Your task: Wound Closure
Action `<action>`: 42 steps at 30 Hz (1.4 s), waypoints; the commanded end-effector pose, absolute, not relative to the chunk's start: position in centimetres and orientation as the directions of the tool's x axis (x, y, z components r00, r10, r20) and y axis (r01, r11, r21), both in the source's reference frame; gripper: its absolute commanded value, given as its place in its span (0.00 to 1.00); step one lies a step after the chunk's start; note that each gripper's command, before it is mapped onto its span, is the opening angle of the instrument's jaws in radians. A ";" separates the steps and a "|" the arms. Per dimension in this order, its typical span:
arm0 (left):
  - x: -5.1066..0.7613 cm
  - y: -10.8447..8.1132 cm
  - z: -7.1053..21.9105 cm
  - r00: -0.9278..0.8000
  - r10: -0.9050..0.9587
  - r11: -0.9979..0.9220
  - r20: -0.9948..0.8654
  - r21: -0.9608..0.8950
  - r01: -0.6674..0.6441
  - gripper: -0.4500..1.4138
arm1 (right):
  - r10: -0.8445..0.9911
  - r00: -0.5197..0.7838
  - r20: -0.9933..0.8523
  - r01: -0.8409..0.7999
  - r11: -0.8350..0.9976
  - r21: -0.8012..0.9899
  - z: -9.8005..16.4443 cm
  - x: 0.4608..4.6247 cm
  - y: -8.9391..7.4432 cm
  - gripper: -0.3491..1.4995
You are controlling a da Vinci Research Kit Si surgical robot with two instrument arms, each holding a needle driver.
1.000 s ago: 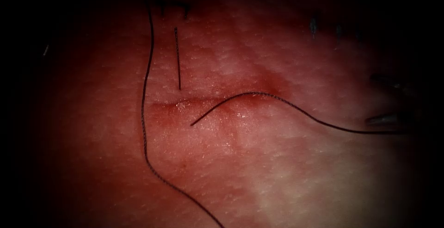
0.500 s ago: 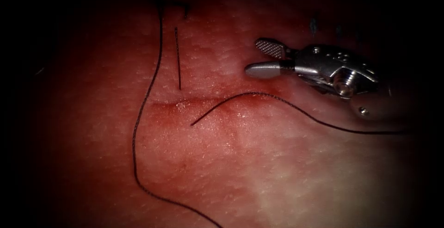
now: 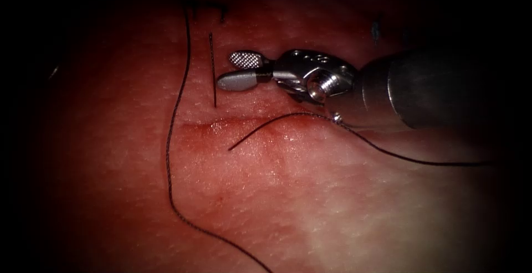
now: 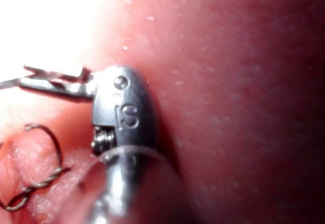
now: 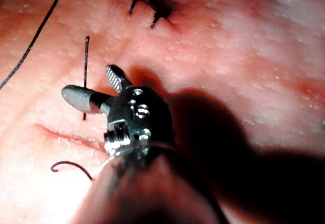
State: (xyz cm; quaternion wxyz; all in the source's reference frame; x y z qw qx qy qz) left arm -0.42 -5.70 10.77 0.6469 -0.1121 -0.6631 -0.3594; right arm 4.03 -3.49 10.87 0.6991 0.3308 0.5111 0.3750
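Reddened tissue lies under the right tool, jaws parted and empty, beside a short thread end; left tool unclear.

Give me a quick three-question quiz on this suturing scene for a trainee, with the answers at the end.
1. True or false: the right tool has its jaws shut.
2. What lies nearest the right tool's tips? A the short thread end; B the long thread; C the cut.
3. Fill in: the curved thread crosses the cut and runs off toward the endoscope view's ____.

Key: 1 false, the jaws are open and hold nothing. 2 A; the long thread lies farther left. 3 right.
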 end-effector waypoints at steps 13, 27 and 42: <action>-0.45 -5.8 10.9 -0.131 -0.321 0.719 0.938 0.331 0.610 0.00 | 0.878 0.174 -0.446 -0.214 0.476 0.853 10.9 4.28 -3.5 0.00; -0.45 -5.8 10.9 -0.112 -0.338 0.714 0.934 0.332 0.616 0.00 | 0.841 0.076 -0.536 -0.216 0.538 0.815 10.5 4.07 -3.1 0.00; -0.65 -5.9 11.0 -0.015 -0.384 0.714 0.923 0.307 0.629 0.15 | 0.765 0.034 -0.643 -0.184 0.637 0.749 10.4 3.95 -3.1 0.87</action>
